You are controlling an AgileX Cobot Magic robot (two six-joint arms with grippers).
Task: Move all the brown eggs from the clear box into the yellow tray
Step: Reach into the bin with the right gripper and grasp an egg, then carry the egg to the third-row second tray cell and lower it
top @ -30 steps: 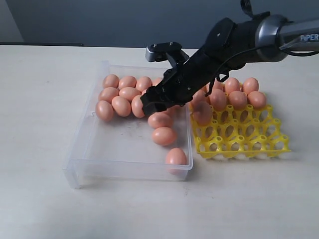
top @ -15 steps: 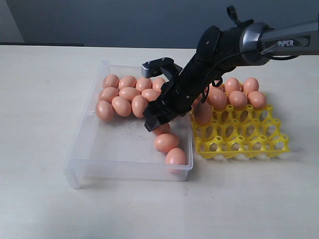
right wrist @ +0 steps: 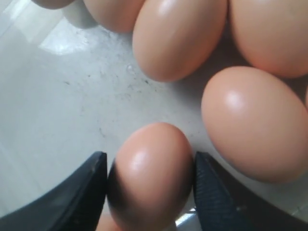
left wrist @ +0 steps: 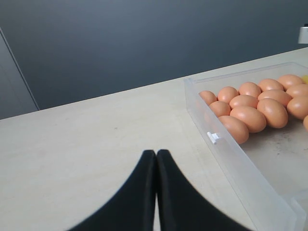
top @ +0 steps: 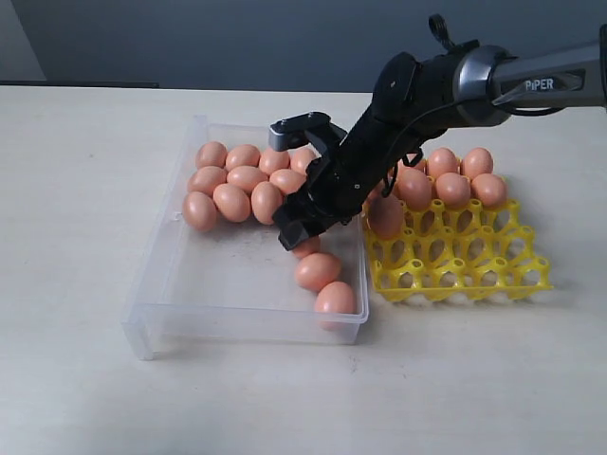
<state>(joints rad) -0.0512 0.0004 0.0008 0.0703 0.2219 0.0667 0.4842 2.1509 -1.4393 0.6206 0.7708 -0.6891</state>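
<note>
Reaching down into the clear box (top: 152, 284), my right gripper (top: 302, 237) holds one of the brown eggs (right wrist: 151, 173) between its fingers (right wrist: 89, 190), shut on the egg's two sides; the egg still sits low near the box floor. More brown eggs (top: 232, 199) cluster at the box's far end, and two (top: 318, 270) lie near its right wall. The yellow tray (top: 474, 270) stands right of the box, with several eggs (top: 453, 188) in its far rows. My left gripper (left wrist: 156, 153) is shut and empty over the table, beside the clear box (left wrist: 226, 154).
The right arm (top: 417, 90) stretches over the tray's far left corner. Other eggs (right wrist: 252, 120) lie close to the gripped one. The tray's near rows (top: 446, 251) are open cups. A dark wall (top: 237, 38) rises behind the pale table (top: 76, 190).
The right gripper came down among the eggs in the box and settled around one egg; it is still moving.
</note>
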